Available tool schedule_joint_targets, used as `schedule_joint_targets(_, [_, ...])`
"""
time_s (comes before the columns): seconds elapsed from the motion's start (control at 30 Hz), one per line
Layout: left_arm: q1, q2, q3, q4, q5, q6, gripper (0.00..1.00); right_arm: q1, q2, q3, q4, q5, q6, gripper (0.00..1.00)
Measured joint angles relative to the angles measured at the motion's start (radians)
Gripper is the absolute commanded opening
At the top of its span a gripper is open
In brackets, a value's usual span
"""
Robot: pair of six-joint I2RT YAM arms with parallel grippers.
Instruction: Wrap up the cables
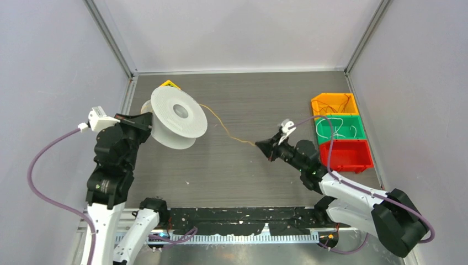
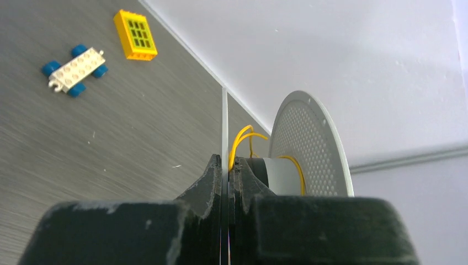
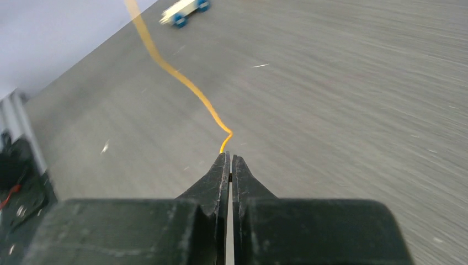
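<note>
Grey table (image 1: 243, 171) fills the centre of the top view. White spool (image 1: 177, 117) sits upper left, tilted, its face toward the camera. Orange bin (image 1: 316, 102), green bin (image 1: 360, 130) and red bin (image 1: 346, 155) are stacked in a column at the right edge; the upper two hold loose wires. Left gripper (image 2: 225, 165) is closed tight on the spool's near flange, seen edge-on between the jaws. Right gripper (image 3: 229, 160), mid-table, is fully closed, pinching the end of the cable (image 1: 223, 128). The cable runs kinked from the spool's hub, where a few yellow turns show, down-right to that pinch, above the table. Yellow brick (image 2: 136, 35) and wheeled white plate (image 2: 74, 68) lie upper left in the left wrist view.
</note>
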Motion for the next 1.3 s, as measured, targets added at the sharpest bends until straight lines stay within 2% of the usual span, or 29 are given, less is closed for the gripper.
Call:
schedule_joint_targets(0.17, [0.1, 0.023, -0.177, 0.103, 0.028, -0.194, 0.0, 0.219, -0.023, -0.05, 0.021, 0.014, -0.085, 0.05])
schedule_joint_targets(0.33, [0.154, 0.085, -0.316, 0.185, 0.064, -0.314, 0.0, 0.361, -0.067, -0.081, -0.007, 0.089, -0.12, 0.05])
schedule_joint_targets(0.43, [0.165, 0.103, -0.365, 0.198, 0.053, -0.322, 0.0, 0.46, -0.143, -0.082, -0.058, 0.16, -0.138, 0.05])
schedule_joint_targets(0.67, [0.186, 0.158, -0.369, 0.278, 0.046, -0.277, 0.0, 0.644, -0.382, -0.073, -0.201, 0.294, -0.17, 0.05])
schedule_joint_targets(0.83, [0.231, 0.233, -0.369, 0.332, 0.061, -0.253, 0.0, 0.698, -0.523, -0.068, -0.294, 0.389, -0.175, 0.06])
schedule_joint_targets(1.03, [0.264, 0.28, -0.369, 0.355, 0.103, -0.22, 0.0, 0.708, -0.635, -0.068, -0.36, 0.458, -0.205, 0.05])
schedule_joint_targets(1.17, [0.266, 0.317, -0.369, 0.387, 0.145, -0.179, 0.0, 0.709, -0.61, -0.05, -0.372, 0.422, -0.228, 0.05])
schedule_joint_targets(1.3, [0.252, 0.373, -0.362, 0.427, 0.201, -0.1, 0.0, 0.71, -0.499, 0.025, -0.375, 0.369, -0.24, 0.06])
